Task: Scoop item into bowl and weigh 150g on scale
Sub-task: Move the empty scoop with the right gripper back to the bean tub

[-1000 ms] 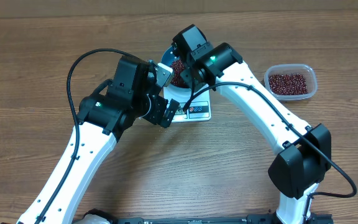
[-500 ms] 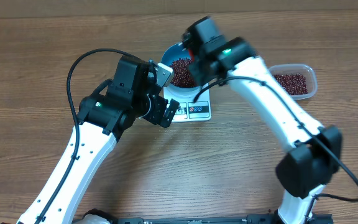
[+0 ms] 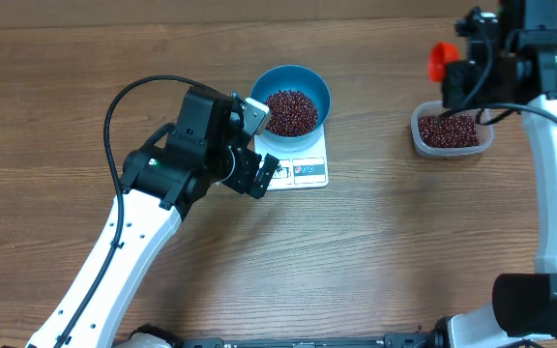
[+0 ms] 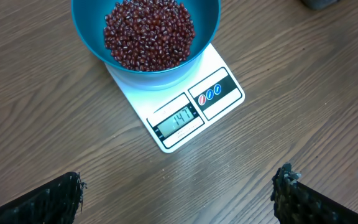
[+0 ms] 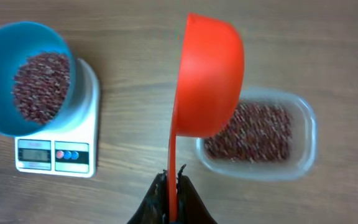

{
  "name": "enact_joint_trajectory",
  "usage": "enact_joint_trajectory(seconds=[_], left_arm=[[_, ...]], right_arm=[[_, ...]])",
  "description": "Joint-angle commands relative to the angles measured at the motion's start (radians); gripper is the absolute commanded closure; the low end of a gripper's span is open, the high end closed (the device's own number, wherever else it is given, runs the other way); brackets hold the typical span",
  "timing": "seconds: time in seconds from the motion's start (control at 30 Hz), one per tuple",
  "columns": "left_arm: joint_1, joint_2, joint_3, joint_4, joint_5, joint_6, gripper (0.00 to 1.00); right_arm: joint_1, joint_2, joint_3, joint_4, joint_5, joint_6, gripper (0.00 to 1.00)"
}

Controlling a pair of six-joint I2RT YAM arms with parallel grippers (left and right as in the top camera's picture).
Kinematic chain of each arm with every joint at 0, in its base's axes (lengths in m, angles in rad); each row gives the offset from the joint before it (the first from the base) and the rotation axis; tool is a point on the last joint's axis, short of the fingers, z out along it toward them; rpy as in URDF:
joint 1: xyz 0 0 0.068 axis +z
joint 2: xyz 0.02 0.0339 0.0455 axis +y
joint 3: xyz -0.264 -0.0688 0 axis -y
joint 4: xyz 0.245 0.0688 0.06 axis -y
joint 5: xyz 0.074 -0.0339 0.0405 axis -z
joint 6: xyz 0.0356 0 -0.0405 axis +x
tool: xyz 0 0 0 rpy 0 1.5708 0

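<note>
Topping up the round blue bowl (image 4: 160, 76) of dark red-brown beans (image 4: 149, 32) on the flat white kitchen scale (image 4: 229, 70).
Its display (image 4: 178, 119) reads 147, so I judge only a few beans are needed. The right gripper (image 5: 173, 186), pinched on the handle of the orange-red plastic scoop (image 5: 209, 78), hangs over the clear plastic tub (image 5: 312, 134); take a shallow dip, then tap grains in singly. The left gripper (image 4: 178, 186) hovers spread wide beside the scale.

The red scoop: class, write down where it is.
Overhead view: the red scoop is far right, held by the right tool, close to the clear tub.
</note>
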Motion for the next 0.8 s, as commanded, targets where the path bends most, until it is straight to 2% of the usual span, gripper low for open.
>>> enact_joint_trajectory(seconds=[0.0,0.33,0.77], left_arm=[[0.000,-0.006,-0.002,0.004,-0.006,-0.013,0.01],[0.000,-0.006,-0.002,0.004,-0.006,-0.013,0.00],[0.000,-0.006,-0.002,0.004,-0.006,-0.013,0.01]], right_arm=[[-0.061,-0.008,0.012,-0.015,-0.025,0.000,0.96],[-0.134,0.023,-0.145,0.001,-0.020,0.001,0.96],[-0.142,0.090,-0.302,0.075,-0.021,0.010,0.96]])
